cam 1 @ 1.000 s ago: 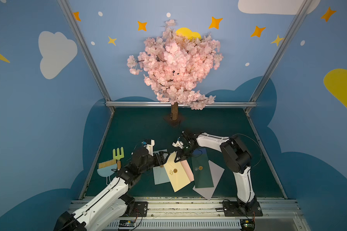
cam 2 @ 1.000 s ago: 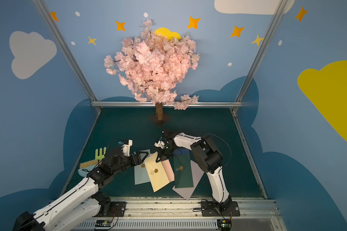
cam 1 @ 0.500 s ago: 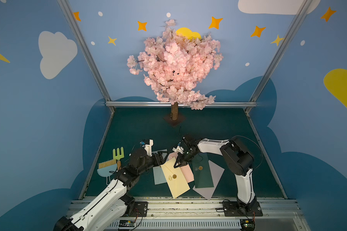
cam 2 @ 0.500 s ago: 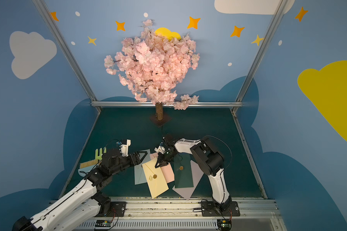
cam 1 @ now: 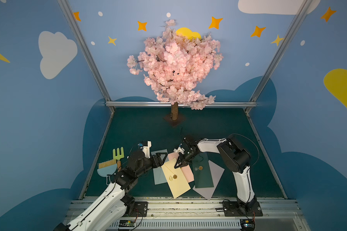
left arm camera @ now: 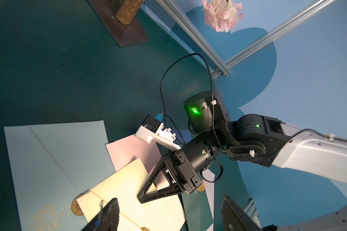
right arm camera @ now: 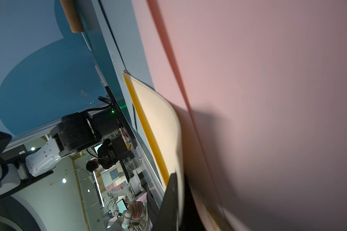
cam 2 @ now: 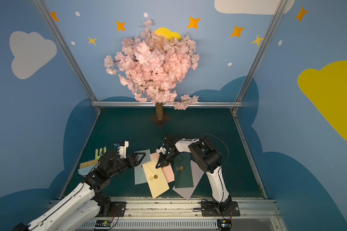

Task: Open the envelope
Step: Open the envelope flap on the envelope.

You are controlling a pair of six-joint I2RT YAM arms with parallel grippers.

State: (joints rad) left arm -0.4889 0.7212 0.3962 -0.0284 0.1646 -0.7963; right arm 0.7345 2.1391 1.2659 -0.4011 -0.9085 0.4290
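Note:
A yellow envelope (cam 1: 176, 183) (cam 2: 157, 183) with a gold wax seal (cam 1: 175, 176) lies slanted on top of other envelopes near the table's front. My right gripper (cam 1: 177, 165) (cam 2: 158, 165) is shut on its far upper edge. In the right wrist view the yellow paper (right arm camera: 158, 120) runs along the dark finger (right arm camera: 170, 200). My left gripper (cam 1: 161, 158) (cam 2: 139, 158) stands open just left of the envelope's far corner, holding nothing. In the left wrist view its fingers (left arm camera: 106, 216) frame the yellow envelope (left arm camera: 124, 186) and the right gripper (left arm camera: 141, 197).
Under the yellow one lie a light blue envelope (cam 1: 158, 176) and a pink one (cam 1: 186, 172); to the right lie a dark green one (cam 1: 202, 178) with a seal, and a lavender one (cam 1: 215, 180). A brush, dustpan (cam 1: 107, 169) and green fork (cam 1: 118, 154) sit at the left. A blossom tree (cam 1: 174, 114) stands at the back.
My right gripper has come toward the front of the table, and the yellow envelope has slid with it. The left gripper has shifted only slightly and stays open.

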